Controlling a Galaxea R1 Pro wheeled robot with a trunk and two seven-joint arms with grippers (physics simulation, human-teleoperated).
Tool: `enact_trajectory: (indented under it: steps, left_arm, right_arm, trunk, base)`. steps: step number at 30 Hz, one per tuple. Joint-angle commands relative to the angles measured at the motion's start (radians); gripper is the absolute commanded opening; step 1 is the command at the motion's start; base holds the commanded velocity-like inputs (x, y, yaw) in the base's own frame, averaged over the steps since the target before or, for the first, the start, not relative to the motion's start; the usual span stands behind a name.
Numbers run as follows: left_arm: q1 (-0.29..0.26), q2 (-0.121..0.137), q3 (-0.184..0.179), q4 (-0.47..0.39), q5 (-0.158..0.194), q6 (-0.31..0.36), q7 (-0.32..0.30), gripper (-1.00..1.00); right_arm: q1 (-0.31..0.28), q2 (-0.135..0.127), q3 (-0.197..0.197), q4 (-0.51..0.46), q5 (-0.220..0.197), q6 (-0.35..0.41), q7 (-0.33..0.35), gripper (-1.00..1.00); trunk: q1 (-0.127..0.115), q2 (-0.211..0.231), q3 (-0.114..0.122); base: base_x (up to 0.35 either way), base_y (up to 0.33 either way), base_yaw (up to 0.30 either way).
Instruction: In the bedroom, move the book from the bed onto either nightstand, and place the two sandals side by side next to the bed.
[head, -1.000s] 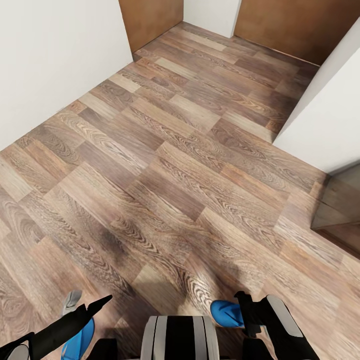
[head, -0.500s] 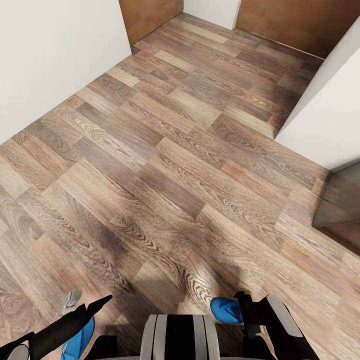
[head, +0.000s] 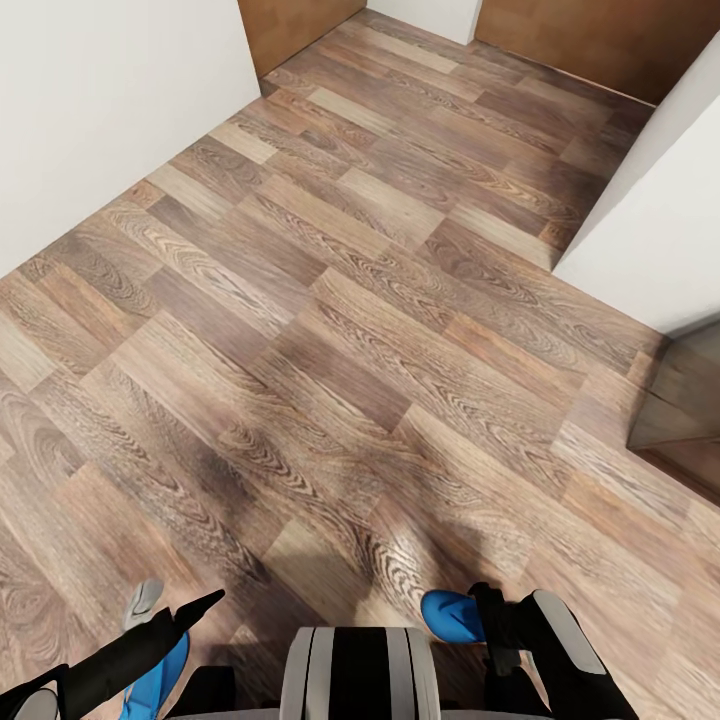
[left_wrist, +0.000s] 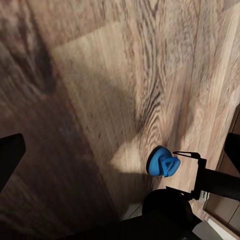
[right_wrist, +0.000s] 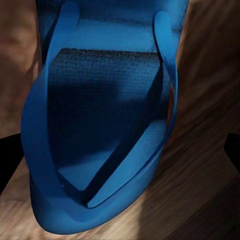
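Note:
I am on a wood-plank floor (head: 330, 330) between white walls; the bed, the book and the nightstand are out of view. One blue sandal (head: 450, 617) lies on the floor under my open right gripper (head: 492, 622); up close the sandal (right_wrist: 100, 125) spans the space between the two fingers, straps facing the camera. From the left wrist, that sandal (left_wrist: 162, 162) shows small at the end of the right arm. The other blue sandal (head: 160, 675) lies on the floor by my left gripper (head: 190, 612). The left fingers (left_wrist: 10, 155) stand wide apart over bare floor.
A white wall (head: 100, 110) runs along the left and another white wall (head: 660, 220) juts in at the right. Brown wooden doors (head: 590, 40) stand at the far end. A dark glassy panel (head: 680, 410) sits low on the right. My trunk (head: 360, 675) fills the bottom centre.
The whole view has slid slightly: the doors and wall corners sit a little higher in the picture. Both arms and both sandals keep the same place relative to the trunk.

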Motion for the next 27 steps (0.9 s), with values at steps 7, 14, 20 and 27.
enact_trajectory:
  steps: [7,14,20,27]
  left_arm:
    - [0.0,0.0,0.001,0.0,0.004,0.007,-0.001,1.0]
    - [0.0,0.0,0.001,-0.001,0.004,0.007,-0.001,1.0]
    - [0.0,0.0,0.003,-0.001,0.004,0.007,-0.001,1.0]
    - [0.0,0.0,0.003,-0.001,0.004,0.007,-0.001,1.0]
  right_arm:
    - [0.0,0.0,-0.003,-0.001,0.007,0.011,-0.008,1.0]
    - [0.0,-0.001,-0.003,-0.001,0.007,0.012,-0.008,1.0]
    - [0.0,-0.001,-0.004,-0.001,0.007,0.012,-0.008,-1.0]
    - [0.0,-0.001,-0.005,-0.002,0.007,0.012,-0.008,-1.0]
  trunk:
    - [0.0,0.0,-0.001]
    - [0.0,0.0,-0.001]
    - [0.0,0.0,-0.001]
    - [0.0,0.0,-0.001]
  base:
    - [0.0,0.0,0.0]
    - [0.0,0.0,0.0]
    - [0.0,0.0,0.0]
    - [0.0,0.0,0.0]
